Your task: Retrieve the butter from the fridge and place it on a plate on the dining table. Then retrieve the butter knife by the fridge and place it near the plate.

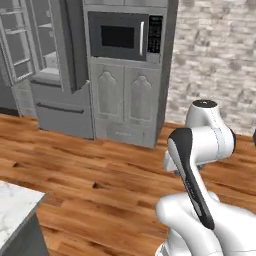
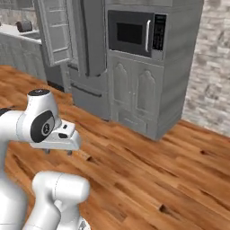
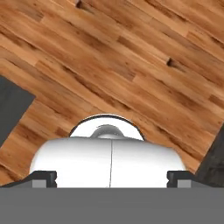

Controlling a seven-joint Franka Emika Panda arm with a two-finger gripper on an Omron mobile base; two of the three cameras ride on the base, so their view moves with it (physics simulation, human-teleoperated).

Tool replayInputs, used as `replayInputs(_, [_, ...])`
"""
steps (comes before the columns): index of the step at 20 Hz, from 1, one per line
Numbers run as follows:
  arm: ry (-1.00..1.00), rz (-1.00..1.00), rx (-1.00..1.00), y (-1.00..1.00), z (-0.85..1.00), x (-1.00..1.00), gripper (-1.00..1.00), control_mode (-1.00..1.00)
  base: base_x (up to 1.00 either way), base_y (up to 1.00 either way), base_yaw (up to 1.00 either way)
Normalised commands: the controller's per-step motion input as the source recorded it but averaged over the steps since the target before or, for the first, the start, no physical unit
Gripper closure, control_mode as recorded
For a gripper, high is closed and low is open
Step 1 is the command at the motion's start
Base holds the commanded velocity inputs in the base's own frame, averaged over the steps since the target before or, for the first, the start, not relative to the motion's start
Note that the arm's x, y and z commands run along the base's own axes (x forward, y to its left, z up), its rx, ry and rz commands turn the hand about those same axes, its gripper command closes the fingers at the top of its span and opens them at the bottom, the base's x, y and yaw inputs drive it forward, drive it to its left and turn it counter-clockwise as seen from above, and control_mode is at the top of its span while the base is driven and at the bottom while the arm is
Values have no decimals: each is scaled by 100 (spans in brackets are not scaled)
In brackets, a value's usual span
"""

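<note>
The fridge (image 1: 50,65) is standing at the far side of the room with at least one upper door swung open, showing pale shelves and door bins; in the right base view it (image 2: 81,49) is sitting left of a tall grey cabinet (image 2: 148,94). A dark-fronted microwave (image 1: 125,36) is sitting built into that cabinet, above two panelled doors. To the right of the cabinet, a pale stone-brick wall (image 1: 215,60) is running back. A wooden plank floor (image 1: 100,165) is lying open between the robot and the fridge, with nothing standing on it along that stretch. A corner of the dining table (image 1: 15,210) with its marble top is showing at the lower left of the left base view, well apart from the fridge. At the far left of the right base view, a counter (image 2: 18,33) is carrying a small dark item too blurred to identify.

No butter, plate or knife can be made out; the fridge shelves are too small and washed out to tell what is lying on them.

The arm is folding up tight over the base, elbow high, with the hand pointing down at the floor. The gripper (image 2: 57,151) is hanging beneath the white wrist block, two short dark tips showing apart, holding nothing that can be seen; whether it is fully open I cannot tell.
</note>
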Motion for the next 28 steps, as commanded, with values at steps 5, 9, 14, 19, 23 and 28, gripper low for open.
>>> replayInputs(5, [0,0,0,0,0,0,-100,100,88,-20,89])
replayInputs(9, [0,0,0,0,0,0,-100,100,80,-21,91])
replayInputs(14, [0,0,0,0,0,0,-100,100,73,-52,80])
replayInputs(19, [0,0,0,0,0,0,-100,100,23,-99,0])
replayInputs(23, [0,0,0,0,0,0,-100,100,80,-58,-12])
replayInputs(28, [0,0,0,0,0,0,-100,100,100,4,14])
